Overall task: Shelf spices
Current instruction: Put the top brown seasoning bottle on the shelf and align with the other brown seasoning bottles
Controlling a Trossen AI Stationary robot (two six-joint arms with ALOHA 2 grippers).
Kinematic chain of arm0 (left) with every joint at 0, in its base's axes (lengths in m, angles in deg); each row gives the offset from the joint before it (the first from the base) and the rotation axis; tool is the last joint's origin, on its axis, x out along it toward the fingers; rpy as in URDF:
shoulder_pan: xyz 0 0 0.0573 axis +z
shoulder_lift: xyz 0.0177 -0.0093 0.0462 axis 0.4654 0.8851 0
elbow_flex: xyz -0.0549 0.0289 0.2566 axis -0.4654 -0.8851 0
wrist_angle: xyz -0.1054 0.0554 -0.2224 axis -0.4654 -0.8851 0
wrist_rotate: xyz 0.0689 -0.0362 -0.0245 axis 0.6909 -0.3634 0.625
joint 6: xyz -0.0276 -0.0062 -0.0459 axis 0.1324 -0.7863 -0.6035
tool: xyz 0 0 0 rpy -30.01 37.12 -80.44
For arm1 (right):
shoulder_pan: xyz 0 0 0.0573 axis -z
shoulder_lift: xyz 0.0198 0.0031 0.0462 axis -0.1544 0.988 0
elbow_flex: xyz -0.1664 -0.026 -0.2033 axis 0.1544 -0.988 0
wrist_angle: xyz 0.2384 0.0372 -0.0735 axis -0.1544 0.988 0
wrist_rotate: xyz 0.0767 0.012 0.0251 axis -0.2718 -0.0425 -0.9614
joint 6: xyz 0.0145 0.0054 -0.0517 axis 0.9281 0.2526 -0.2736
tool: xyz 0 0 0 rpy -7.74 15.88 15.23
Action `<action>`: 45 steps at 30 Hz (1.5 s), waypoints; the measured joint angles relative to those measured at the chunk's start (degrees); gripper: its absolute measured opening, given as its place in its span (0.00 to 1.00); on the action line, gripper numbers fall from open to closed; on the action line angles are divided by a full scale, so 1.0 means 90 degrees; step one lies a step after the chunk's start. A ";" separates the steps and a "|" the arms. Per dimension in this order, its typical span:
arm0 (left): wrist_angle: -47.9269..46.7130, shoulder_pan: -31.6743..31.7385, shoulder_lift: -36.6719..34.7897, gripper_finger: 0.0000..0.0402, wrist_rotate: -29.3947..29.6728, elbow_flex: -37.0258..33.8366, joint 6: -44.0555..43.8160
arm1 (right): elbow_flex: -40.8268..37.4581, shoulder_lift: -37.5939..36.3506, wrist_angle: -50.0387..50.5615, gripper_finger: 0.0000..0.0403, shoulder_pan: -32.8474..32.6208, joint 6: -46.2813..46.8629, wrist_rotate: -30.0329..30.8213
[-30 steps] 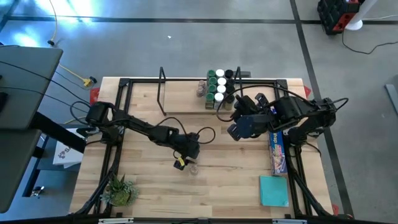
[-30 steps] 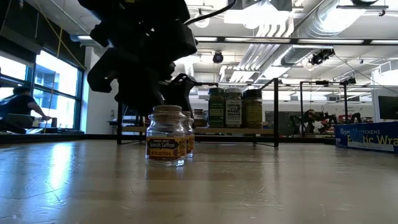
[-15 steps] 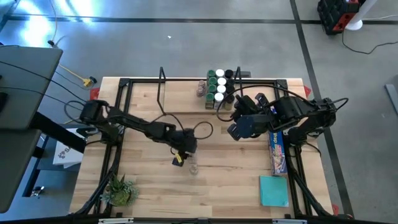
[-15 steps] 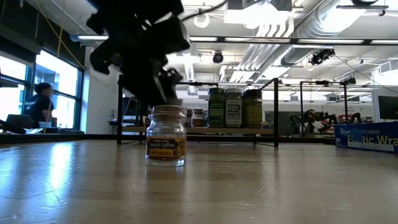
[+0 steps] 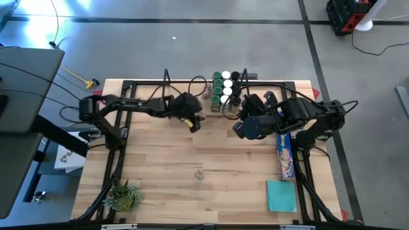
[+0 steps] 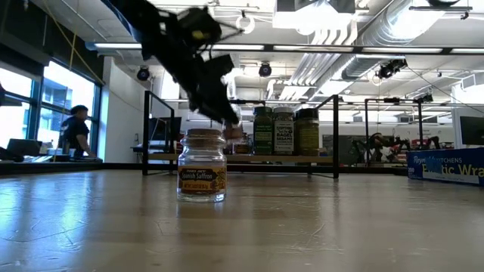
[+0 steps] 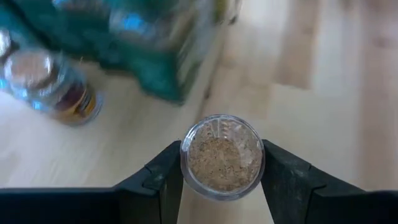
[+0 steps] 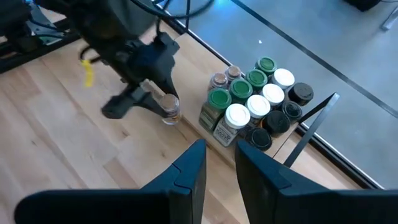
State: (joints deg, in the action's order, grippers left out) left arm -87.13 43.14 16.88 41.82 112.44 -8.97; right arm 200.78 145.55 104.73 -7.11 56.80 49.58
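Left gripper (image 7: 222, 186) pinching a small clear glass spice jar (image 7: 222, 155) with a tan cork lid, dark fingers on opposite sides, long axis roughly vertical, lid up; held above the low light-wood shelf (image 5: 179, 110), just beside the cluster of green-, white- and black-lidded jars (image 5: 225, 90). Nearer the table's front, alone and upright, another clear cork-topped saffron jar (image 6: 201, 165). Further right, right gripper (image 8: 219, 163) hovering near the cluster, fingers slightly parted, gripping nothing.

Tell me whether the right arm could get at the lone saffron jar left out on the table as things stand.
Probably yes. The saffron jar stands alone on bare table, nothing beside it. The right gripper hovers empty near the shelf; the left gripper, holding a clear jar, is up there too.
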 joint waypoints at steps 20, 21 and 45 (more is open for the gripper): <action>0.1229 0.0932 0.0707 0.59 -0.0121 -0.0007 0.0567 | 0.0000 0.0000 0.0001 0.19 0.0029 0.0075 -0.0109; 0.1304 0.0943 0.0727 0.60 -0.0175 -0.0007 0.0601 | 0.0000 0.0000 0.0002 0.19 0.0029 0.0090 -0.0109; 0.0046 0.0634 0.0133 0.29 -0.0760 -0.0005 0.0911 | 0.0000 0.0000 -0.0004 0.19 0.0029 0.0412 -0.0140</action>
State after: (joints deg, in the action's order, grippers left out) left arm -86.72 48.84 18.07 34.98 112.39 -0.77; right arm 200.78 145.55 104.69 -6.85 60.51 48.32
